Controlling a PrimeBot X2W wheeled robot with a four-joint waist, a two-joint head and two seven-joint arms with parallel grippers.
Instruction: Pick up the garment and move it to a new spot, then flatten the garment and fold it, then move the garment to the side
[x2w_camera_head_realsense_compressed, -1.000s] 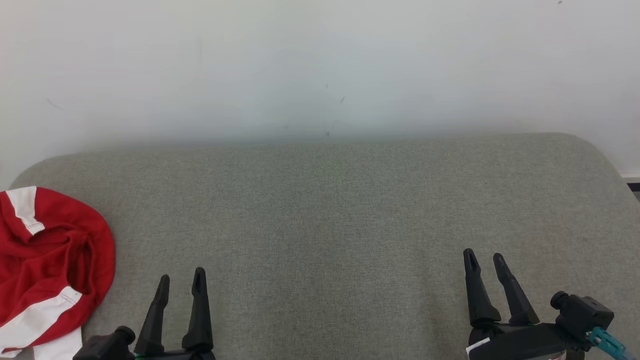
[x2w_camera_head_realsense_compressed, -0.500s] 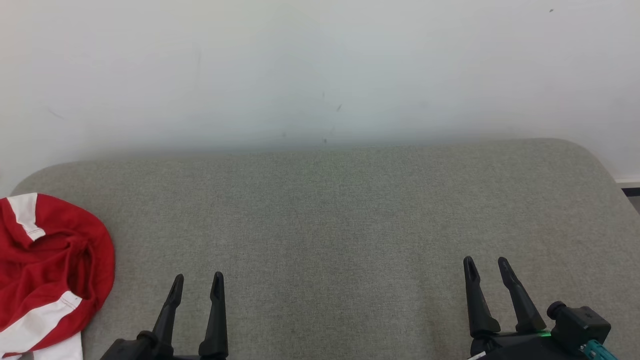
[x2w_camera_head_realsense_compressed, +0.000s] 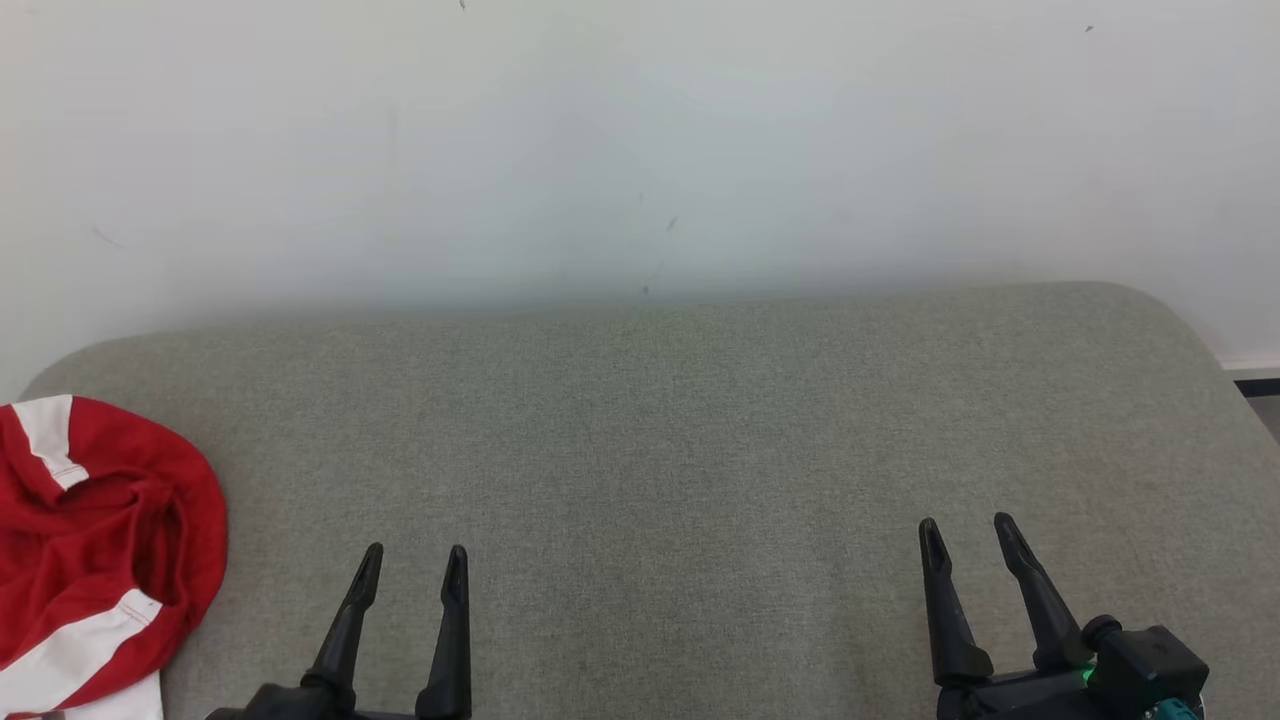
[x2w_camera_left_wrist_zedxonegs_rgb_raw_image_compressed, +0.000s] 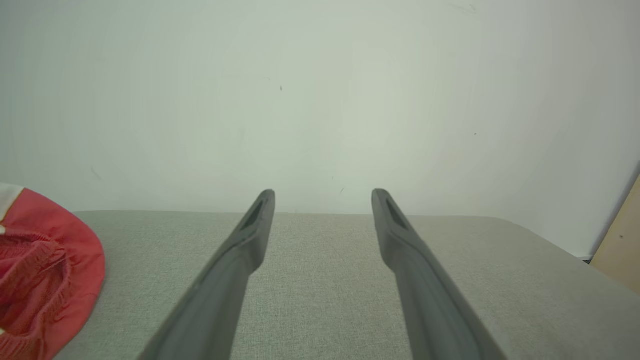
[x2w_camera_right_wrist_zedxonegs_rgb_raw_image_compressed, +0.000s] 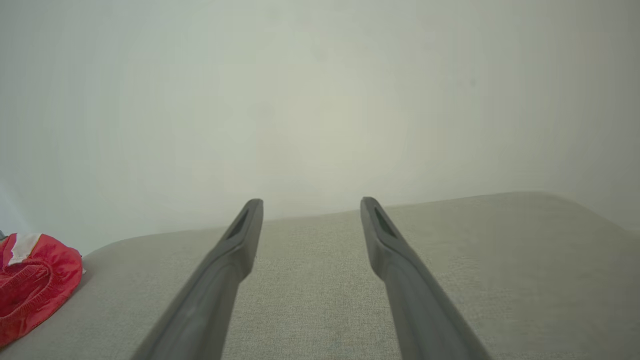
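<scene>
Two grippers at the near edge of our grey fabric counter (x2w_camera_head_realsense_compressed: 680, 430), our left gripper (x2w_camera_head_realsense_compressed: 415, 552) and right gripper (x2w_camera_head_realsense_compressed: 965, 522) both spread wide and empty, crumpled red-and-white garment (x2w_camera_head_realsense_compressed: 95, 540) at the counter's left end, apart from our left gripper

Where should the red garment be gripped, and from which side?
Probably its bulging rounded edge: the garment lies crumpled at the left end of the cushion, so the open left end effector reaches that edge first, coming from the right.

The red-and-white garment (x2w_camera_head_realsense_compressed: 110, 540) runs off the left edge, seemingly bunched up.
</scene>
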